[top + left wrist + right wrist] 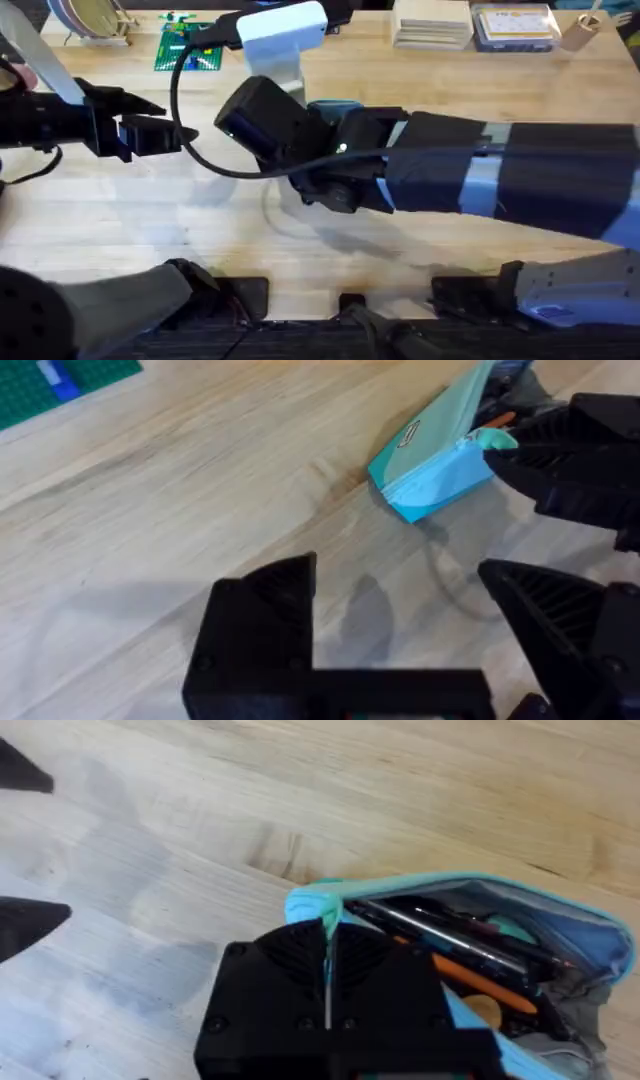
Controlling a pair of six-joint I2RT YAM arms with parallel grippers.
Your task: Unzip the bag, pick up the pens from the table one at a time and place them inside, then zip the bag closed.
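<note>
Right now the right gripper has its black fingers pressed flat together on the teal pull tab at the end of the bag, lower centre of the right wrist view. Bag mouth gapes open behind the fingers; inside lie the black pen and below it the orange pen, both slanting toward the lower right. Bag rests on the table.

Left gripper is spread wide, holding nothing, hovering over bare wood at the bottom of the left wrist view. Up and right of it: the bag's light blue end, a small oval label on its side, writing too blurred to read.

Overhead: left gripper at mid-left of frame, right arm crossing from the right edge to centre and hiding most of the bag; only a teal sliver shows above it. Green board and the right arm's white camera mount at top centre-left, boxes at top right. No legible text anywhere.
</note>
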